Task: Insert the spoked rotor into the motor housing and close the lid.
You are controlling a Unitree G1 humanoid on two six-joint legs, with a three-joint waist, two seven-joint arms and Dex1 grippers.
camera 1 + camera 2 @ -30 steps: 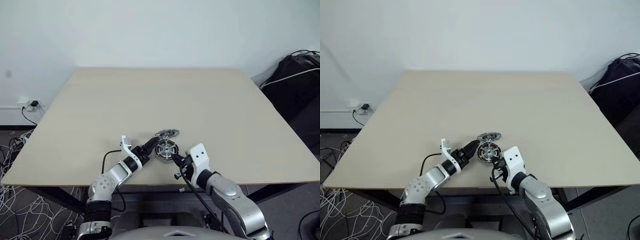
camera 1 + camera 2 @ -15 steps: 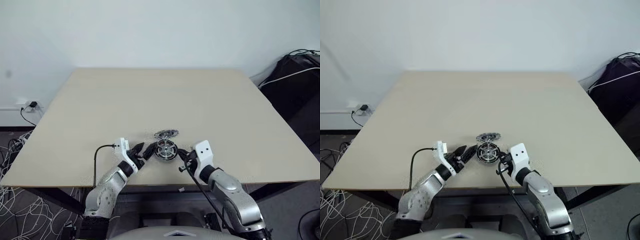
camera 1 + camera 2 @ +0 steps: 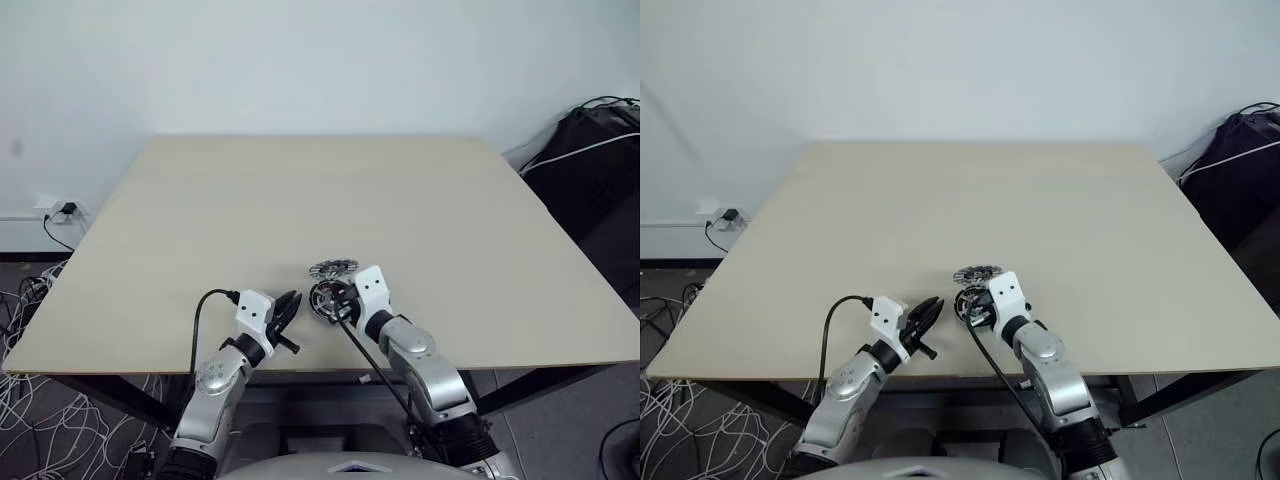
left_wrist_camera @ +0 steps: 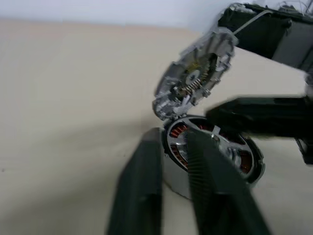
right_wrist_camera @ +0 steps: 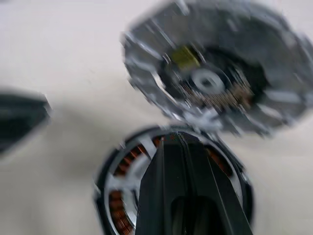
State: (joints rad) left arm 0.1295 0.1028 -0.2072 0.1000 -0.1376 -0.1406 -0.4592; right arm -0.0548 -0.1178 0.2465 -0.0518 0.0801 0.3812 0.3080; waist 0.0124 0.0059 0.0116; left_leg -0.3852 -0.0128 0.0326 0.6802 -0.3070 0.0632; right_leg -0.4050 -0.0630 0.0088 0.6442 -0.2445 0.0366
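The motor housing lies near the table's front edge, a dark rim around copper windings. Silver spokes of the spoked rotor lie across those windings. The lid stands tilted up at the housing's far edge, its lacy inner face showing. My right gripper is shut, its tips resting over the housing's middle with nothing between them. My left gripper is shut and empty, just to the left of the housing and apart from it.
The beige table stretches far beyond the parts. A black cable loops from my left wrist. A dark bag sits off the table's right side, and loose cables lie on the floor at the left.
My left gripper let its jaws close, rolled over and drew back from the housing. My right gripper pushed forward onto the housing's top. The lid stays tilted up.
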